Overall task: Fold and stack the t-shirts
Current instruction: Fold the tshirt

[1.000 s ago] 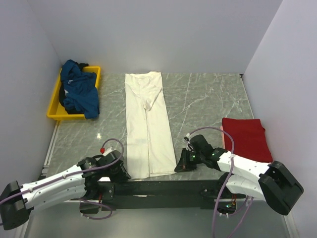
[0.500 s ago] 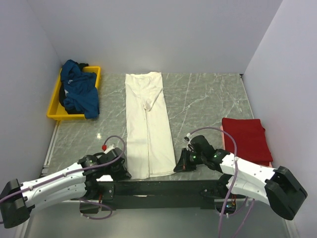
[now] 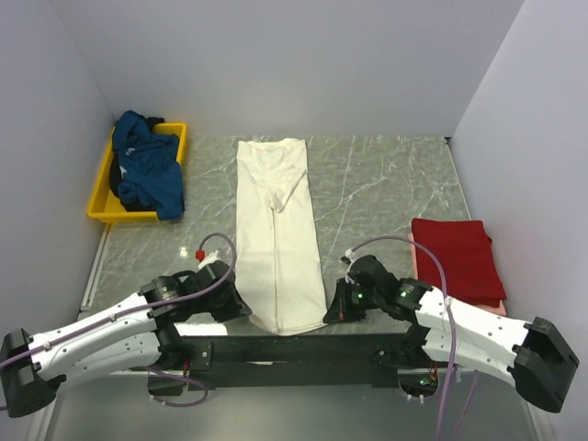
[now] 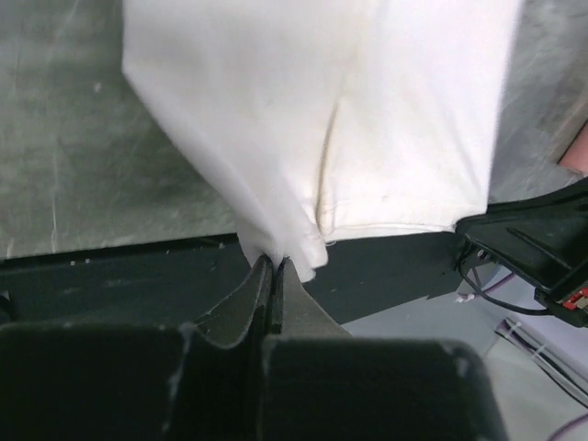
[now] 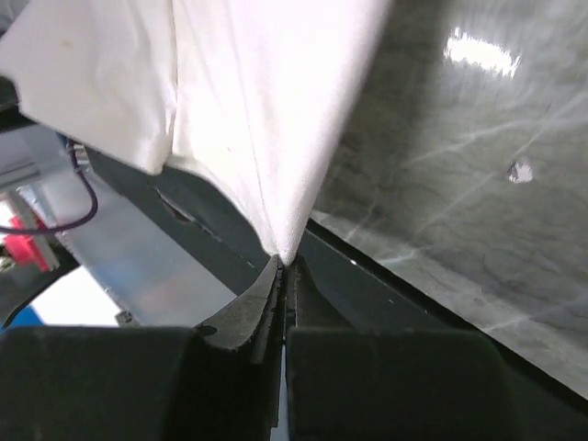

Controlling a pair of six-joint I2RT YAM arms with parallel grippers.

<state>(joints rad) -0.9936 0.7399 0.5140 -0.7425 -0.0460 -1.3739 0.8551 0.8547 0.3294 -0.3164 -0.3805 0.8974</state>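
Note:
A cream-white t-shirt [image 3: 276, 230] lies folded into a long strip down the middle of the table. My left gripper [image 3: 243, 310] is shut on its near left corner, and my right gripper [image 3: 328, 312] is shut on its near right corner. The near hem is raised and drawn in between them. In the left wrist view the cream cloth [image 4: 367, 119] runs into the shut left gripper [image 4: 276, 262]. In the right wrist view the cloth [image 5: 257, 110] tapers to a point in the shut right gripper [image 5: 283, 265]. A folded red t-shirt [image 3: 457, 257] lies at the right on a pale pink one [image 3: 416, 266].
A yellow tray [image 3: 101, 207] at the far left holds a crumpled dark teal-blue t-shirt [image 3: 147, 170]. A black rail [image 3: 294, 349] runs along the near edge under the raised hem. White walls close the table on three sides.
My left gripper has shut on the near left corner of the cream-white t-shirt. Both grippers have lifted the near hem and pulled it narrower; the strip has shifted slightly right.

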